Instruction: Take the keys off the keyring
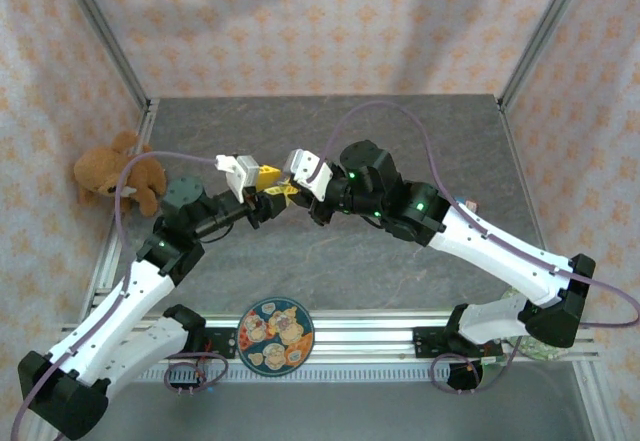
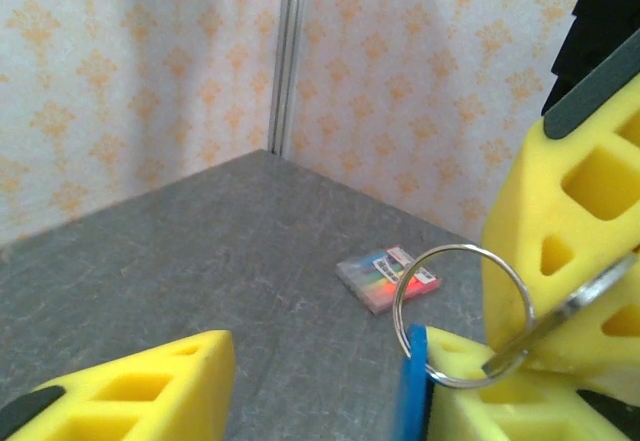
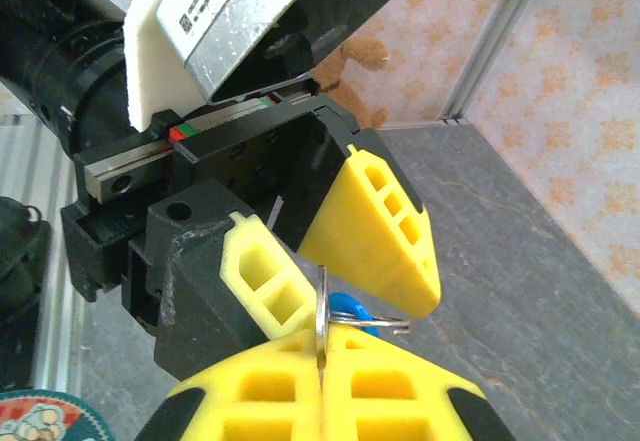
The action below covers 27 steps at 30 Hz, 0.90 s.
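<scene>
My right gripper [image 3: 322, 349] is shut on the thin silvery key [image 3: 322, 306], which stands on edge between its yellow fingers. The metal ring [image 3: 385, 321] hangs from the key, and the blue tag of the keyring [image 3: 347, 307] sits on it. In the left wrist view the ring [image 2: 460, 311] loops round the key [image 2: 570, 309], and the blue tag [image 2: 411, 386] lies against one finger of my left gripper [image 2: 330, 353]. That gripper is open, with a wide gap to its other finger. Both grippers meet above mid-table, left gripper [image 1: 266, 193], right gripper [image 1: 289, 193].
A brown teddy bear [image 1: 115, 176] lies at the left wall. A patterned plate [image 1: 275, 334] rests on the near rail between the arm bases. A small pack of coloured tabs [image 2: 387, 276] lies on the grey table [image 1: 330, 251] to the right. Frame posts stand at the back corners.
</scene>
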Each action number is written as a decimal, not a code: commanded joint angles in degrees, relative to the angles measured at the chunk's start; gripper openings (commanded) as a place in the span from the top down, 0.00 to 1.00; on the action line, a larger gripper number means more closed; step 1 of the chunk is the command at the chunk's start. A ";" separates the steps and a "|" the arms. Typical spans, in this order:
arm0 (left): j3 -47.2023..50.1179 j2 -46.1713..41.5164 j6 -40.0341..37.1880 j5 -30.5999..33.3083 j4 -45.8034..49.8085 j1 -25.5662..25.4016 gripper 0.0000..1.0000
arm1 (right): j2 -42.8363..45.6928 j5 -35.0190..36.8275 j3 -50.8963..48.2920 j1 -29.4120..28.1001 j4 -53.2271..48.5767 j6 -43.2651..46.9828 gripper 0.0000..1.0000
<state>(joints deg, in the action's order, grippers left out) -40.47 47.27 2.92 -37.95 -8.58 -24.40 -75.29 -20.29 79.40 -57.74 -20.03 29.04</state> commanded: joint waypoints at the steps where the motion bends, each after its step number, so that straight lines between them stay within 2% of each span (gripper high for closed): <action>1: 0.62 -1.04 -1.37 0.32 -8.45 -2.33 0.48 | -1.38 -9.01 0.16 -1.85 3.51 -2.86 1.00; 5: 2.80 -2.49 -2.53 0.81 -10.18 -2.41 0.43 | -1.29 -8.65 0.84 -1.04 3.97 -5.35 1.00; 15: 8.01 -5.52 -8.85 6.29 -13.64 -4.48 0.41 | -1.46 -8.24 2.76 -0.08 2.89 -8.04 1.00; 27: 11.43 -5.95 -10.06 14.76 -19.83 -5.61 0.39 | -2.32 -6.22 5.90 0.58 -0.72 -10.94 1.00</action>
<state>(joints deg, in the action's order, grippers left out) -30.26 42.33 -6.07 -26.81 -23.75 -29.58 -77.56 -27.20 82.46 -57.54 -19.90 19.92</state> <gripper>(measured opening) 0.606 0.046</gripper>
